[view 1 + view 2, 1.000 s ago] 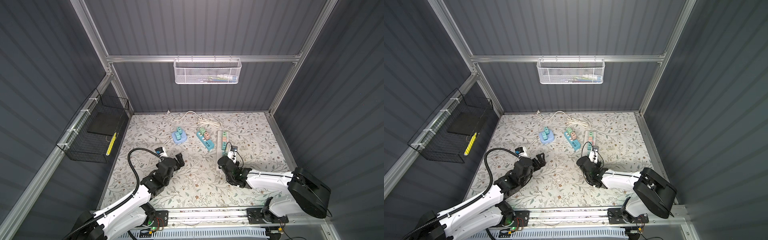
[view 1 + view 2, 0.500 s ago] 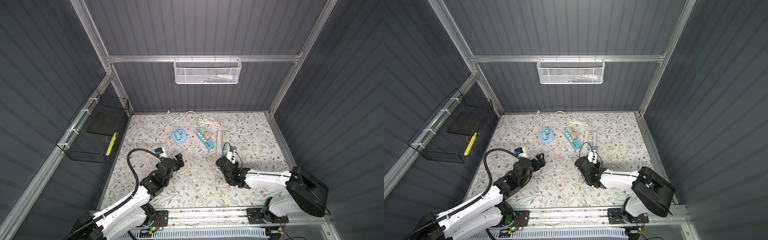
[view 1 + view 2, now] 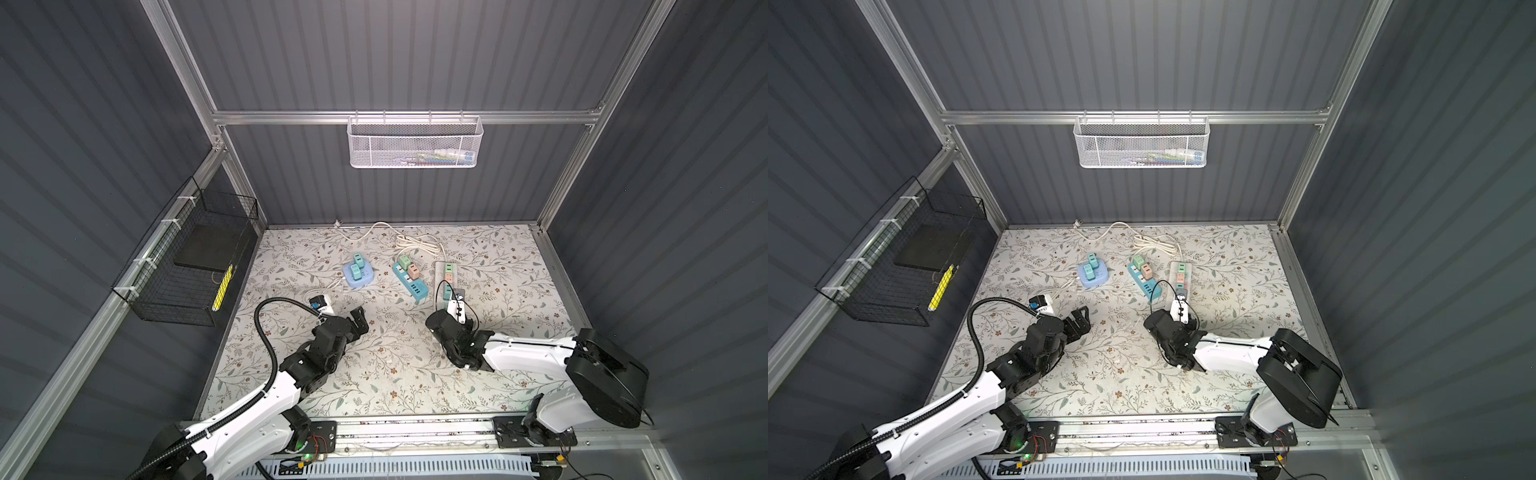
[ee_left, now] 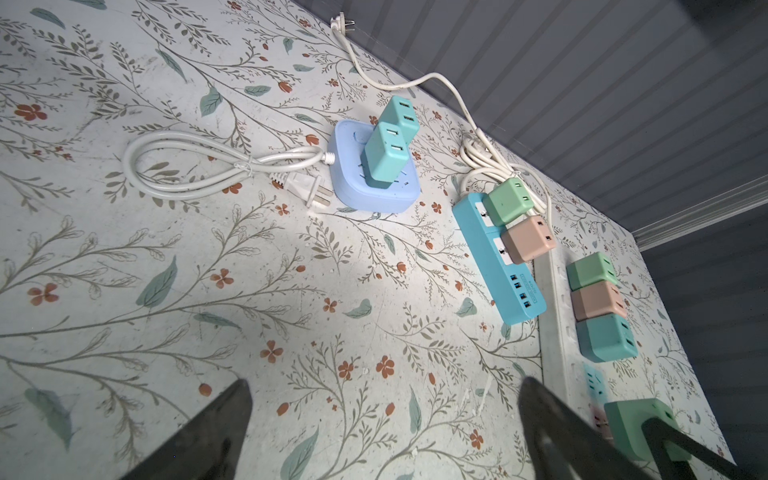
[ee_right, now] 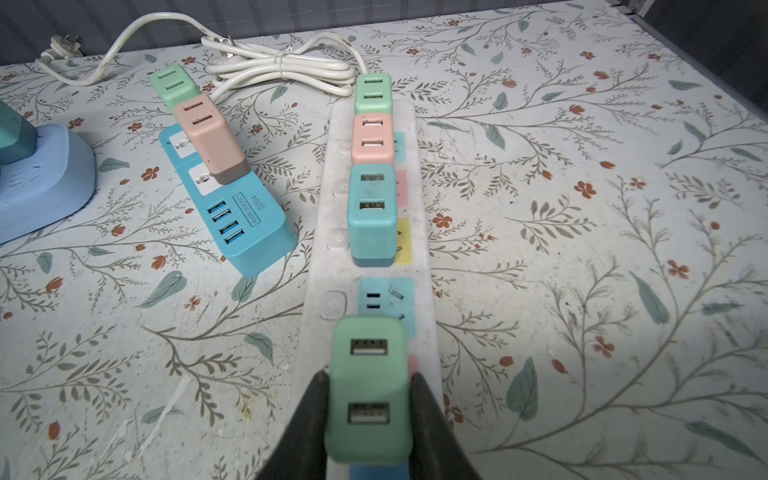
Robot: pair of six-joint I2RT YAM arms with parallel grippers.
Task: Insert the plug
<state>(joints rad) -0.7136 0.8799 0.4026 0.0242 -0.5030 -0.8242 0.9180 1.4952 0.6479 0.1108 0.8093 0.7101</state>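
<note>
strips: three, lavender strip (image 4: 374, 199), blue strip (image 4: 511, 286), white strip (image 5: 328, 266)
seated plugs (image 5: 371, 212): seven
green plugs (image 5: 368, 428): three, one at white strip's near end
right gripper (image 5: 369, 378): clamped on it
left gripper (image 4: 384, 384): wide apart, empty

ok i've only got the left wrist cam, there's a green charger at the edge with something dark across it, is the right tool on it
observer: yes, the right wrist view shows the right tool shut on the green charger, one finger against each side.
operator: is it plugged in yet
observer: cannot tell. it sits over the end of the white power strip nearest the arms, its two usb ports facing up and its prongs hidden underneath.
operator: and where's my left tool
observer: in a top view the left tool is open over the bare floral mat, apart from the strip.
</note>
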